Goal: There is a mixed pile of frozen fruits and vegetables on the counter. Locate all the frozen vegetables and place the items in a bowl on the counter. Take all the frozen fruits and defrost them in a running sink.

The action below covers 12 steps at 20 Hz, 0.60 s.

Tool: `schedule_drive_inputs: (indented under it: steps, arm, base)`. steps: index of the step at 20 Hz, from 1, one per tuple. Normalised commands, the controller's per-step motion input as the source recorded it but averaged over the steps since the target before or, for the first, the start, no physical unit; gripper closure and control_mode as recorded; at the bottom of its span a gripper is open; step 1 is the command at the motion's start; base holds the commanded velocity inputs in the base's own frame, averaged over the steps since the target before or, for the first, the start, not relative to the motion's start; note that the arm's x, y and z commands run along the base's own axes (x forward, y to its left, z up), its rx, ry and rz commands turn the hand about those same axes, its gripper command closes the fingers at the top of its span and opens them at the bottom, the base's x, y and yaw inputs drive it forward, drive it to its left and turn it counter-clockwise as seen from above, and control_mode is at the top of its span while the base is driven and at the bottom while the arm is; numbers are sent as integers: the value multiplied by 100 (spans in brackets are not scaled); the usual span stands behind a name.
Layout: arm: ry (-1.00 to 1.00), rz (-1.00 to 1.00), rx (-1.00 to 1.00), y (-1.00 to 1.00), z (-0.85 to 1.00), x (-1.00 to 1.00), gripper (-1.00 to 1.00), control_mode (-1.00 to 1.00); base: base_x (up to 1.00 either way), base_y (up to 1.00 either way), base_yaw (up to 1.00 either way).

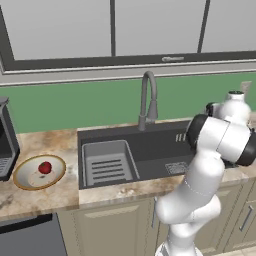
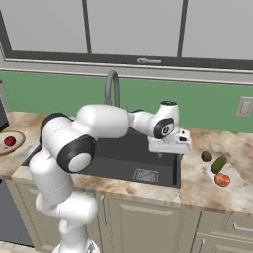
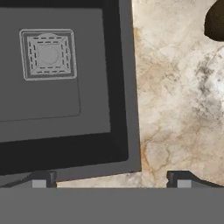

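Observation:
My gripper (image 2: 169, 149) hangs open over the right edge of the dark sink (image 2: 123, 160), nothing between its fingers. In the hand view the gripper (image 3: 111, 179) straddles the sink's rim (image 3: 127, 87), with the drain (image 3: 47, 54) to the upper left. On the counter right of the sink lie a dark avocado (image 2: 206, 156), a green cucumber (image 2: 219, 164) and a red-orange round fruit (image 2: 222, 180). The avocado (image 3: 215, 22) shows as a dark shape at the hand view's top right corner. Left of the sink stands a tan bowl (image 1: 22, 179) holding a small red item (image 1: 45, 167).
A curved faucet (image 1: 148, 100) rises behind the sink; I see no water running. A grey rack insert (image 1: 107, 162) sits in the basin's left half. A dark appliance (image 1: 6, 140) stands at the far left of the counter. A wall outlet (image 2: 244, 106) is at the right.

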Motion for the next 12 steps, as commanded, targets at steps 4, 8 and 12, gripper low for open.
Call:
schedule_drive_inputs:
  steps: [4, 8, 12]
  arm:
    - [-2, 0, 0, -90, 0, 31, -100, -100]
    - [-10, 0, -2, -75, -32, 11, -100, -100]
    - [-11, 1, -1, -82, -19, 25, -100, -100]
  base:
    - [0, 0, 0]
    - [0, 0, 0]
    - [0, 0, 0]
